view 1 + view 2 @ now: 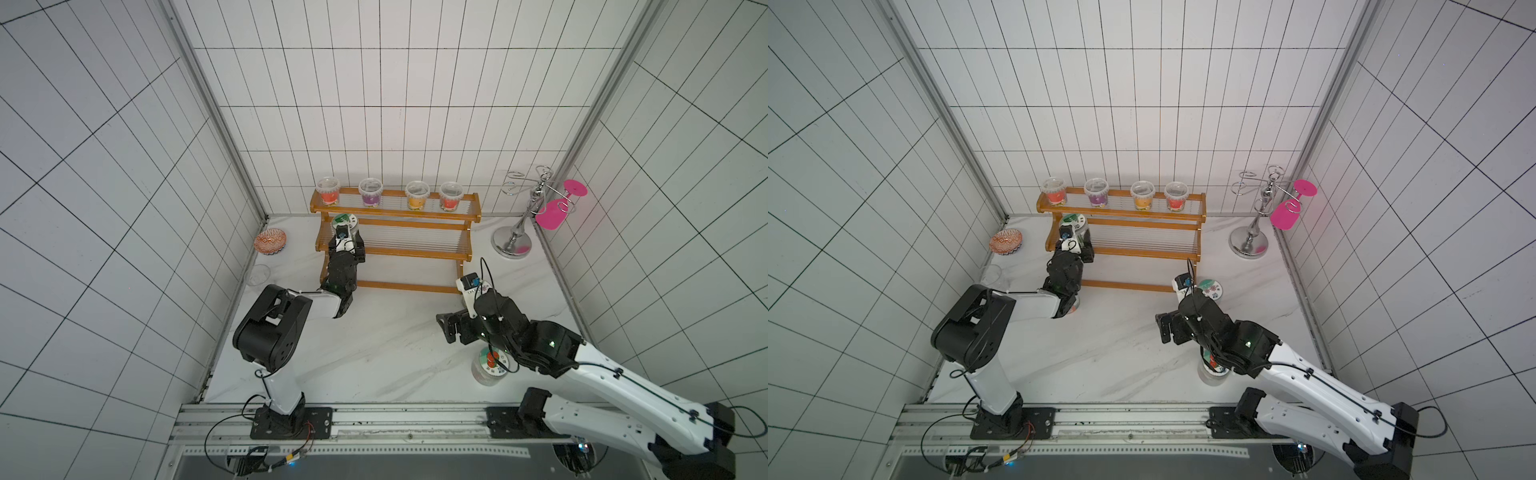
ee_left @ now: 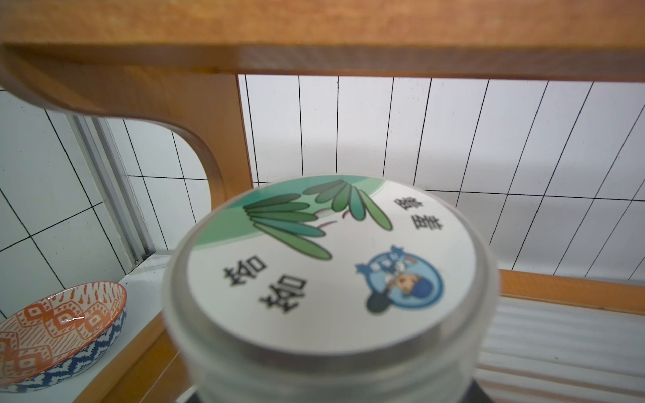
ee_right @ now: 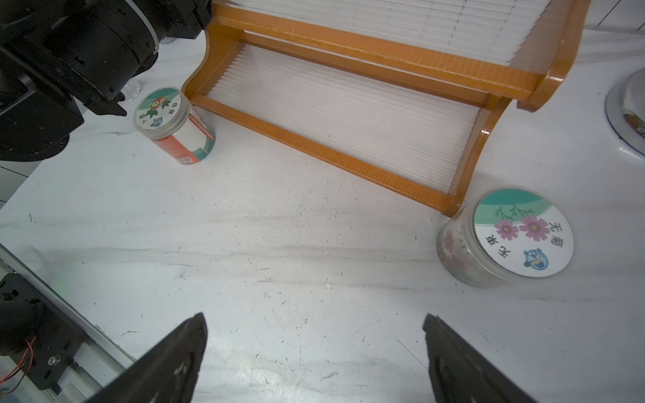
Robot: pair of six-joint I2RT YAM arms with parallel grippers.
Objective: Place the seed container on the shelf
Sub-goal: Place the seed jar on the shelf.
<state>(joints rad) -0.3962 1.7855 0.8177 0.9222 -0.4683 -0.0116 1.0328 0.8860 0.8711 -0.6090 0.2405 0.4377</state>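
The seed container (image 1: pixel 344 221) (image 1: pixel 1074 220) is a clear jar whose white lid (image 2: pixel 331 265) carries green leaves. My left gripper (image 1: pixel 347 236) (image 1: pixel 1076 240) is opening around its body, with the jar upright at the left end of the shelf's (image 1: pixel 395 214) (image 1: pixel 1121 214) (image 2: pixel 314 28) middle tier, under the top rail. Whether the jar rests on the rods I cannot tell. The jar hides the fingers in the left wrist view. My right gripper (image 1: pixel 451 328) (image 1: pixel 1167 328) (image 3: pixel 314 324) is open and holds nothing, over the white table in front of the shelf (image 3: pixel 349 150).
Several lidded cups (image 1: pixel 328 191) stand on the top tier. A pink-flower jar (image 3: pixel 520 237) (image 1: pixel 1210 287) sits at the shelf's front right foot. One jar (image 3: pixel 164 111) stands under the left arm, another (image 1: pixel 490 365) under the right arm. A patterned bowl (image 1: pixel 270 242), a clear glass (image 1: pixel 257 274) and a chrome stand (image 1: pixel 515 237) flank the shelf.
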